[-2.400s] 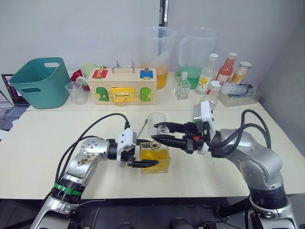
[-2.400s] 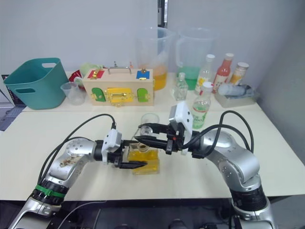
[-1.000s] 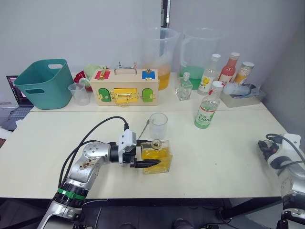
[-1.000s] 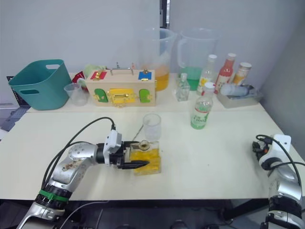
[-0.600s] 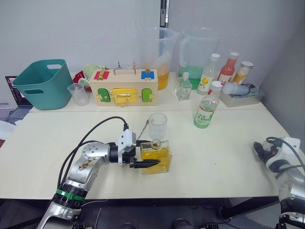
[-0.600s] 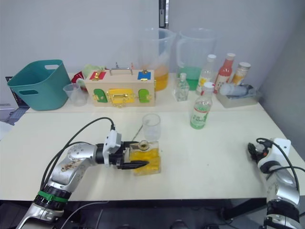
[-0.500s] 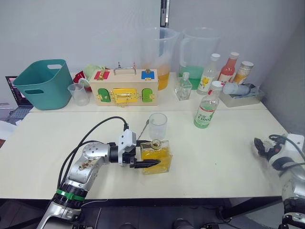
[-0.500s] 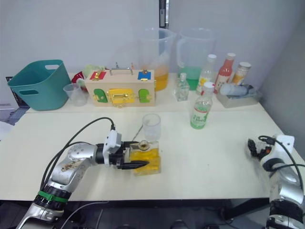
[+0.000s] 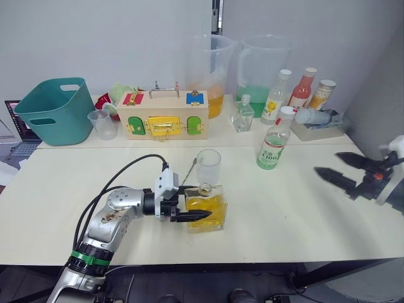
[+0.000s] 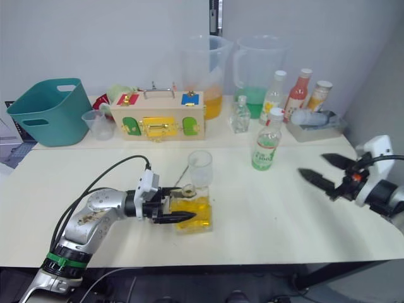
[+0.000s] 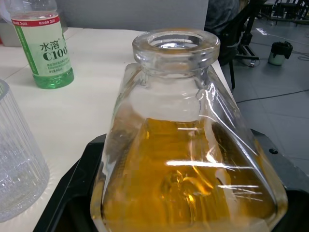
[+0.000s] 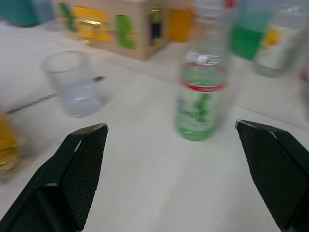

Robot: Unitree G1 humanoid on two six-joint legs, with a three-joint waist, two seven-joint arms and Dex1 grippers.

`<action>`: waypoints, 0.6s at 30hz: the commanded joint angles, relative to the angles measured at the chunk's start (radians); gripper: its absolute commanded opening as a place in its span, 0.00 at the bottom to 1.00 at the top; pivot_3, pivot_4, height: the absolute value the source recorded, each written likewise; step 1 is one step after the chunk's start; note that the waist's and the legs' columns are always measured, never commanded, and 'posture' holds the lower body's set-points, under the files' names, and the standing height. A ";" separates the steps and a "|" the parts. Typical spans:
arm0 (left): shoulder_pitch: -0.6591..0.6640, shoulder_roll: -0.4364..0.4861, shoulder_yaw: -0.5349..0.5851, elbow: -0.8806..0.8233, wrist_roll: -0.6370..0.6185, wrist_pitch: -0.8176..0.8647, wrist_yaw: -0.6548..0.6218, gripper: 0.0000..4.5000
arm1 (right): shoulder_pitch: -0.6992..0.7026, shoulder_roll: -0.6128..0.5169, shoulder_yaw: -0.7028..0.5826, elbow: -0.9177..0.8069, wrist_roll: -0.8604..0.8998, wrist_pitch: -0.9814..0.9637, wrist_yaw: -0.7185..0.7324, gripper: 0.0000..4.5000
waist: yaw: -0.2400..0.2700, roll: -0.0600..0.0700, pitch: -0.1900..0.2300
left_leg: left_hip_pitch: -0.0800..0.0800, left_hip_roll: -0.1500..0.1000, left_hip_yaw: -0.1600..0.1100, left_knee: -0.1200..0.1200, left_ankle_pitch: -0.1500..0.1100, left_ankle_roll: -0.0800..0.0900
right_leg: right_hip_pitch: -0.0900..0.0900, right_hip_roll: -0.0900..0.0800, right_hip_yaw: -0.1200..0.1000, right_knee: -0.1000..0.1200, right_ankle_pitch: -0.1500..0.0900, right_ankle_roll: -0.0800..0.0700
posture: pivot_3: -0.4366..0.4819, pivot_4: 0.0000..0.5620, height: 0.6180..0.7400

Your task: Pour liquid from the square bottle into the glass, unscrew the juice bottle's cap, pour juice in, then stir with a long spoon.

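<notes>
Table (image 9: pixel 297 214); pitchers (image 9: pixel 208 69) behind glass (image 9: pixel 208 165)

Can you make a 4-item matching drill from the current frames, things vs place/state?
Things:
1. square bottle
2. glass
3. juice bottle
4. right pincer

Places/states:
A. open, in the air above the table's right edge
B. capped, standing alone on the table's right half
C. held in the left pincer, mouth open, amber liquid inside
D. upright, just behind the square bottle

Pairs: 1-C, 2-D, 3-B, 4-A
</notes>
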 commanded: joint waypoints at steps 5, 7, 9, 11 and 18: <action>0.050 0.023 0.089 -0.181 -0.126 0.094 0.050 0.62 | -0.160 -0.005 0.130 -0.158 0.195 0.112 0.066 1.00 | 0.003 -0.003 0.005 | -0.001 0.000 -0.001 0.000 0.000 0.000 | -0.002 0.000 -0.001 0.000 0.000 0.000 | 0.48 0.27 1.00; 0.068 0.031 0.147 -0.235 -0.187 0.137 0.085 0.62 | -0.202 -0.002 0.174 -0.151 0.211 0.126 0.094 1.00 | 0.004 -0.004 0.006 | -0.006 0.000 -0.001 0.001 0.000 0.000 | -0.006 0.000 -0.001 0.000 0.000 0.000 | 0.48 0.27 1.00; 0.079 0.046 0.188 -0.271 -0.219 0.168 0.114 0.62 | -0.233 0.002 0.203 -0.137 0.210 0.131 0.113 1.00 | 0.008 -0.005 0.007 | -0.015 0.000 -0.001 0.002 0.000 0.000 | -0.014 -0.001 -0.001 0.001 0.002 0.001 | 0.48 0.27 1.00; 0.086 0.068 0.225 -0.304 -0.237 0.194 0.146 0.62 | -0.264 0.007 0.238 -0.108 0.191 0.123 0.142 1.00 | 0.012 -0.005 0.007 | -0.017 0.000 -0.001 0.002 0.000 -0.001 | -0.016 -0.001 -0.001 0.002 0.002 0.001 | 0.48 0.27 1.00; 0.096 0.174 0.341 -0.360 -0.289 0.305 0.237 0.62 | -0.314 0.036 0.323 -0.057 0.135 0.100 0.209 1.00 | 0.022 -0.005 0.008 | -0.017 0.000 -0.001 0.002 0.000 -0.001 | -0.017 -0.001 -0.001 0.002 0.002 0.001 | 0.48 0.27 1.00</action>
